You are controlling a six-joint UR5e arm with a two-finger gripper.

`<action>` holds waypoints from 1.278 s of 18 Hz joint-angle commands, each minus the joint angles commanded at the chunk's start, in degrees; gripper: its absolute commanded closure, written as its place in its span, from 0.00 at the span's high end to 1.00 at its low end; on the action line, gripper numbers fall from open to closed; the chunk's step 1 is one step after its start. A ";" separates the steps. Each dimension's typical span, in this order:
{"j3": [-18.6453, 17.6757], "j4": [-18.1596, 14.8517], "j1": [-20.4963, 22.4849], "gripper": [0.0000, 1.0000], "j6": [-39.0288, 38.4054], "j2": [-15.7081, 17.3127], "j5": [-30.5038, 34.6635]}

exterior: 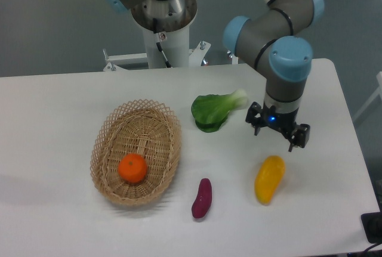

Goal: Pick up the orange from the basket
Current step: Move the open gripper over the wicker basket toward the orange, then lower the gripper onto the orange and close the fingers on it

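- Your end effector (277,132) hangs above the right half of the worktop (54,126), its two fingers spread apart with nothing between them.
- It sits just right of the leafy green vegetable (215,111) and above the yellow-orange fruit (269,179), touching neither.
- The orange (132,168) you are after lies inside the basket (113,135), toward its near end, resting on the woven floor.
- The basket stands on the left-centre of the worktop, well apart from your end effector, with the green vegetable between the two.
- A small purple vegetable (202,198) lies on the worktop just off the basket's lower right rim, not touching it.
- The yellow-orange fruit lies farther right, near the front edge, tilted with its upper end leaning right.
- You can see a blue light lit on the wrist just above the fingers.
- The arm's base column (164,27) stands behind the worktop, beyond the far edge.
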 joint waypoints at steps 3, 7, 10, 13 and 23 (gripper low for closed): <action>-0.01 0.09 -3.00 1.00 -9.36 0.00 -0.01; 0.52 0.18 -7.91 1.00 -17.19 0.00 -0.71; -0.01 0.18 -11.52 1.00 -24.46 0.09 -3.87; -0.09 0.00 -15.48 1.00 -28.10 -0.26 -5.19; -2.90 -0.53 -22.07 1.00 -31.88 -2.89 -5.64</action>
